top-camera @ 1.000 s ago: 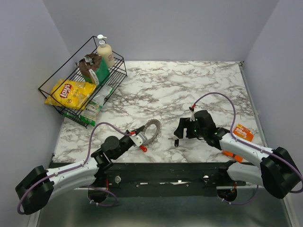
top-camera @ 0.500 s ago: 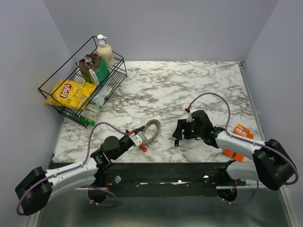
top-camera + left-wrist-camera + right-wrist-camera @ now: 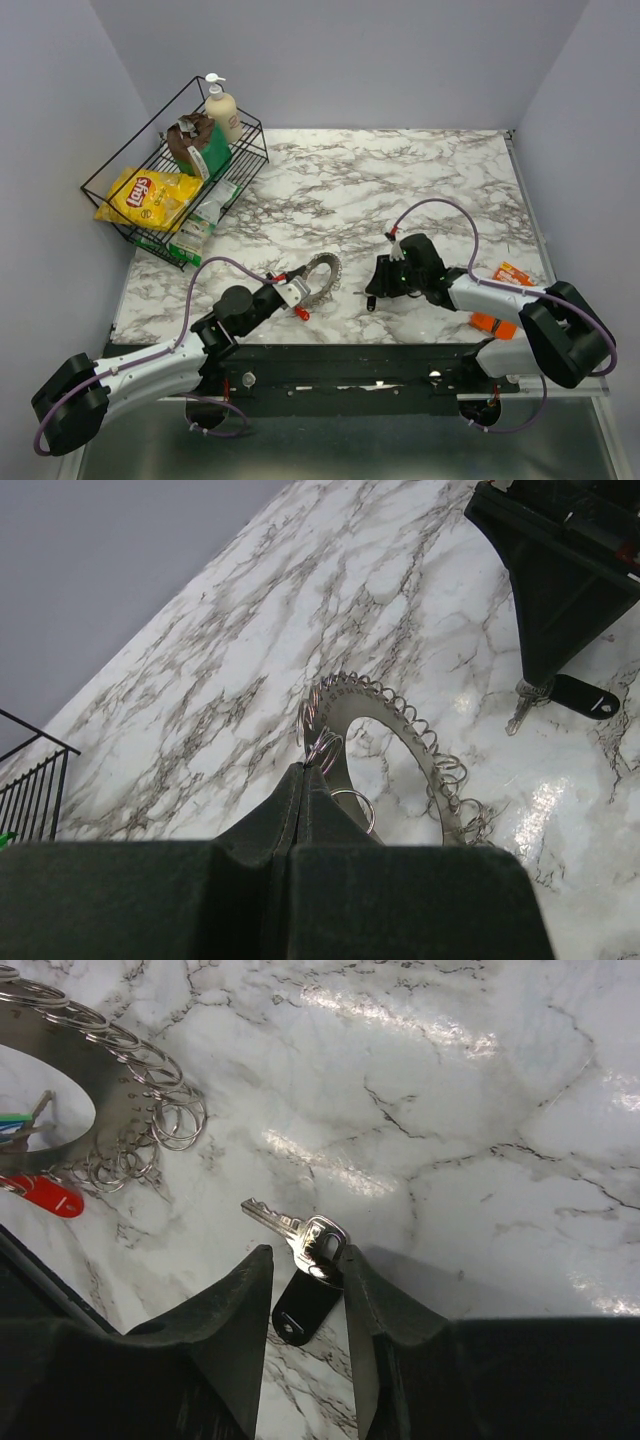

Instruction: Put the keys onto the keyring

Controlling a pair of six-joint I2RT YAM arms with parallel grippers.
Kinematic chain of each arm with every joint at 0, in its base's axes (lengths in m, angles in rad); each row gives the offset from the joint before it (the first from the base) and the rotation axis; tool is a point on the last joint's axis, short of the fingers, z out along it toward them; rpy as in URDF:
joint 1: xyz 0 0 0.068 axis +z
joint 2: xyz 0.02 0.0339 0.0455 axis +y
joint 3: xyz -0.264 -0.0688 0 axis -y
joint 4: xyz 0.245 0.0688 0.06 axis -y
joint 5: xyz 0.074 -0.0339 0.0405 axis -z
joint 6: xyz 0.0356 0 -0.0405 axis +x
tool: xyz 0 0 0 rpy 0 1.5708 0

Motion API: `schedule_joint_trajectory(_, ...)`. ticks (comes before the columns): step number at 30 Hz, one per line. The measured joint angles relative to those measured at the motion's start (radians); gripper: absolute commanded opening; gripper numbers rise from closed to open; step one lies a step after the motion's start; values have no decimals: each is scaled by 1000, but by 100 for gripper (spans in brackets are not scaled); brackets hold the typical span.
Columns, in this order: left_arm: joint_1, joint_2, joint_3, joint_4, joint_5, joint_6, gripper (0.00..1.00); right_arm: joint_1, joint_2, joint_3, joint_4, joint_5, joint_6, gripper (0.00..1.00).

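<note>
- The step in hand is the pick-up of a loose key: a small black-headed metal key lies flat on the white marble-patterned table, near the keyring but apart from it, blade pointing toward it.
- The right gripper is low over that key, its black fingers standing either side of the plastic head. The jaws are partly open, roughly the head's width with a sliver of table showing on one side, so I judge the key straddled, not yet clamped.
- The left gripper is fully closed, pinching the near edge of the flat silvery metal keyring, a crescent hoop fringed with small wire loops, tilted up off the table.
- A red-headed key sits at the hoop's lower edge (whether threaded on, I cannot tell).
- Next, probably: squeeze onto the black head, lift without letting it twist, then carry its hole to a free loop. A thin, flat key could easily slip or pivot.
</note>
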Motion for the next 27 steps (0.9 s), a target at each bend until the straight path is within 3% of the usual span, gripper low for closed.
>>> schedule_joint_trajectory(27, 0, 5, 2, -9, 0, -6, 0, 0, 3, 11, -91, -56, 4, 36)
